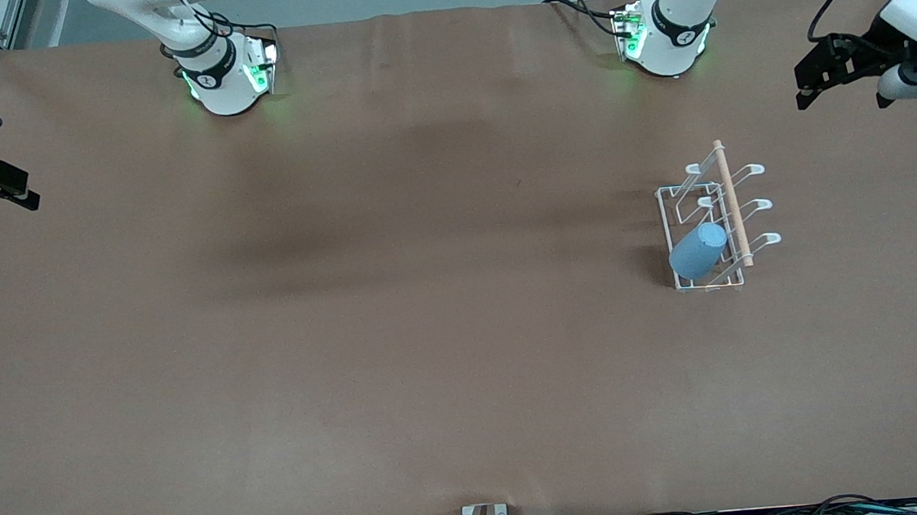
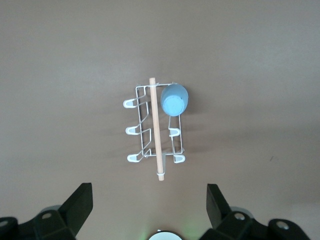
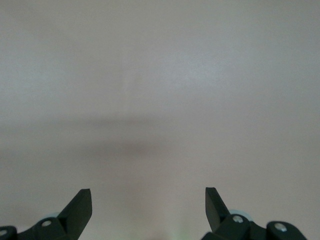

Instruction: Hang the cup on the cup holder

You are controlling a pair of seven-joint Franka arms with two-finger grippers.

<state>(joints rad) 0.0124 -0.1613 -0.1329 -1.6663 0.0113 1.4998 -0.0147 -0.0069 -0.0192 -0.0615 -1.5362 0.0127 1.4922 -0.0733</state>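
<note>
Your left hand point(image 1: 809, 91) hangs high over the desk point(image 1: 399, 336) at the left arm's end, at about 2 o'clock from the rack in the front view. Its fingers are spread wide with nothing between them; the left wrist view shows both fingertips point(image 2: 82, 197) parted, looking straight down on the rack with clear air between hand and wire. Your right hand point(image 1: 12, 194) waits over the right arm's end of the desk, at about 9 o'clock in the front view, released as well, and its wrist camera sees only bare brown surface between its open fingertips point(image 3: 82, 200).

Moving outward from the left hand, you come to the cup holder point(image 1: 714, 225), standing upright on the desk with its wooden rod point(image 1: 732, 203) along the top. The cup point(image 1: 699, 251) sits over one of the prongs at the end of the rack nearer the front camera, on the row facing the right arm's end. It is tilted, mouth down toward the base, closed bottom pointing up and outward. No hand touches it.

Judging from this, you have the task essentially done: the cup is hung and let go, and it appears to rest steadily. What is left, if anything, is only to keep both arms clear of the rack.
</note>
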